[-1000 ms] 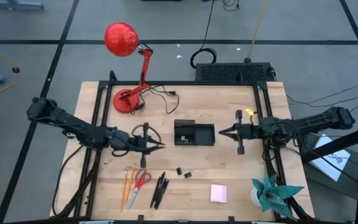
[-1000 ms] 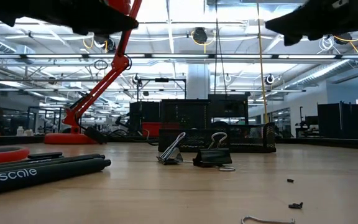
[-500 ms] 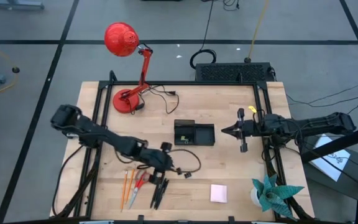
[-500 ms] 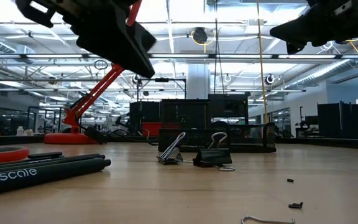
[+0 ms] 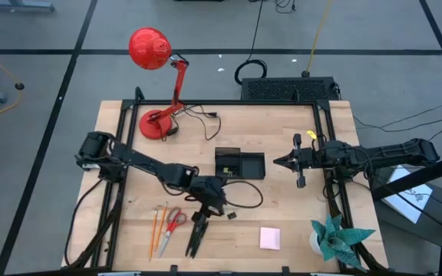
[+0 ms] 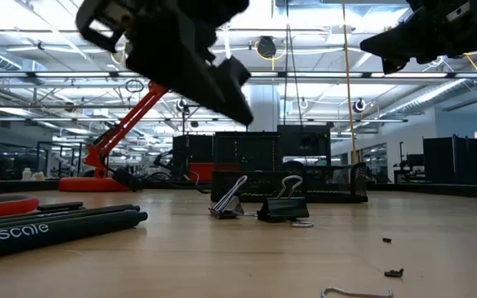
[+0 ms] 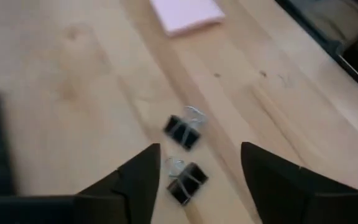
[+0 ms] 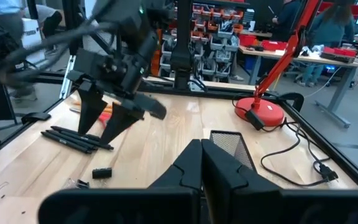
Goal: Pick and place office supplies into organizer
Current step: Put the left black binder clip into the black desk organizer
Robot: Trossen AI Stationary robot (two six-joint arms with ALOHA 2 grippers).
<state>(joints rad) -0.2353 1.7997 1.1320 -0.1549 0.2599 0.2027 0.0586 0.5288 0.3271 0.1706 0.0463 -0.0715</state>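
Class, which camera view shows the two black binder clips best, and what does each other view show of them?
The left wrist view: the binder clips lie close, side by side, wire handles visible. The low view shows them side-on. The high view shows small dark specks. The right wrist view shows one dark clip clearly.

arms: two, dark, jointed — black cables looped alongside
left gripper (image 7: pixel 197 180): two black wedge-shaped fingers, matte
right gripper (image 8: pixel 202 163): black tapered fingers — yellow tag near the wrist in the high view
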